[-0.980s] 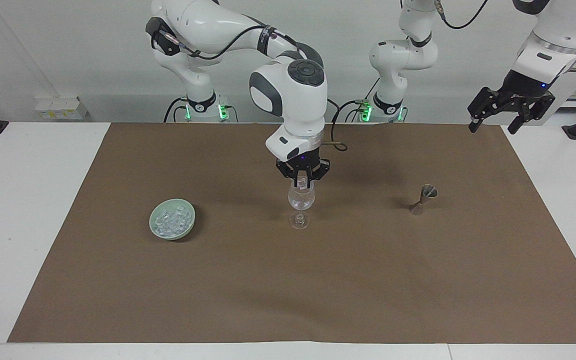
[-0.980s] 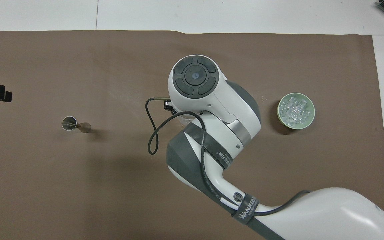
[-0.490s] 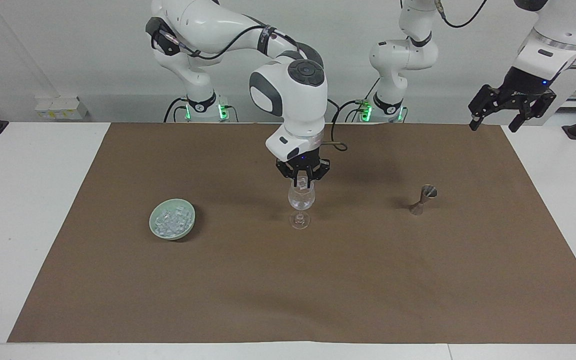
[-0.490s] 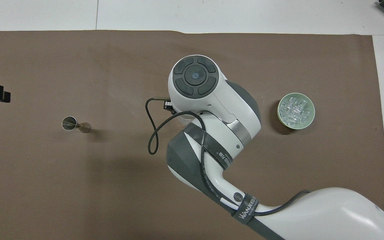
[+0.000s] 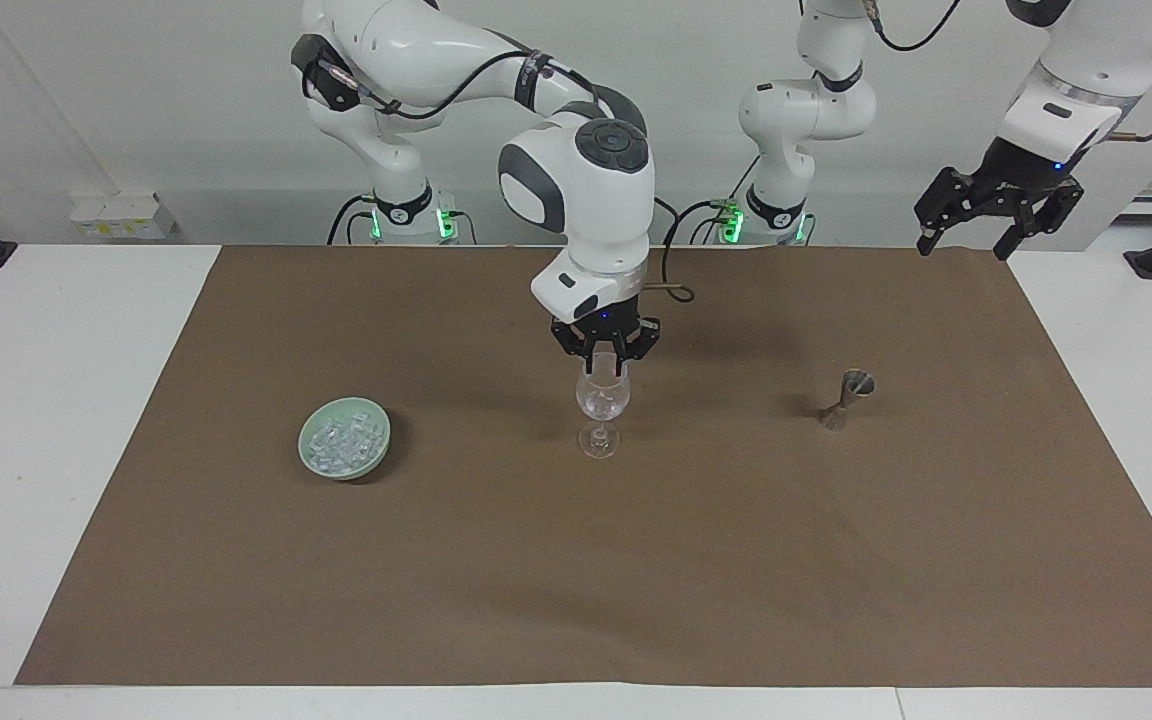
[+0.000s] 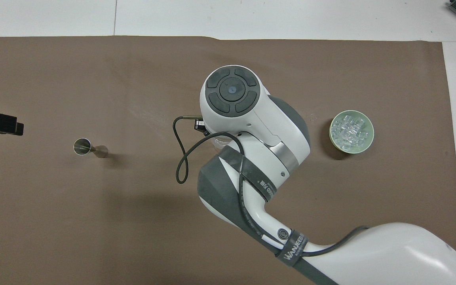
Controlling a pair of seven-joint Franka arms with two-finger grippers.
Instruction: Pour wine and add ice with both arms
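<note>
The right gripper, strap lettered "WANJEE", hangs over the glass mid-table, grip unclear. The left gripper, released, waits. Ice fills the bowl toward the right arm's edge.

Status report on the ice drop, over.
Right gripper just over the glass; no cube visible between its fingers. Left gripper open, waiting raised at its own end. Ice heaped in the bowl. Nothing in the way.

White table, brown paper sheet over it, green bowl, stemmed glass, metal jigger
</note>
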